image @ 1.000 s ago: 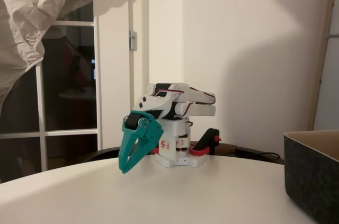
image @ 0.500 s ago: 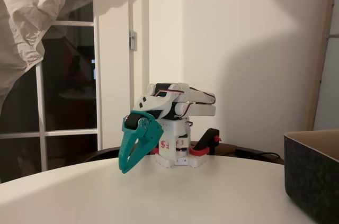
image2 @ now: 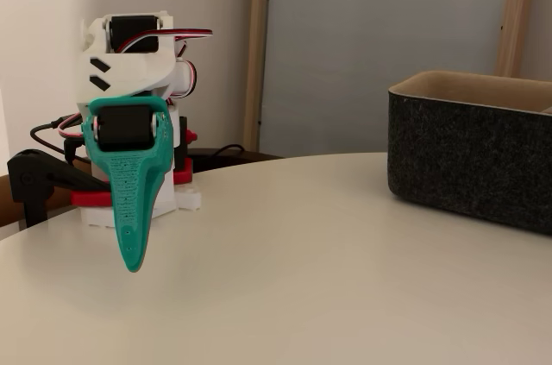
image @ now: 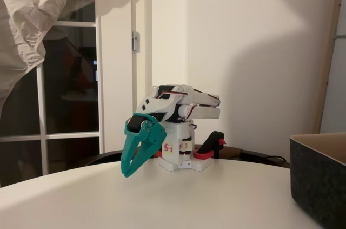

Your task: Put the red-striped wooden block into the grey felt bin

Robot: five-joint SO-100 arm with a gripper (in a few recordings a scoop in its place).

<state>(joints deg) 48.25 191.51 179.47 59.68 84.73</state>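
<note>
The white arm is folded back over its base, and its teal gripper [image: 126, 172] [image2: 134, 263] points mostly forward, well above the white table [image: 178, 202] [image2: 328, 279]. The fingers lie together, shut, with nothing between them. The grey felt bin [image: 319, 177] [image2: 474, 154] stands at the right in both fixed views, well away from the gripper, with its tan inside wall showing. The red-striped wooden block is out of view.
The arm's white base with its red clamp [image: 208, 150] stands at the table's far edge. A glass door and a hanging cloth [image: 32, 18] are behind the table on the left. Bare tabletop lies between the gripper and the bin.
</note>
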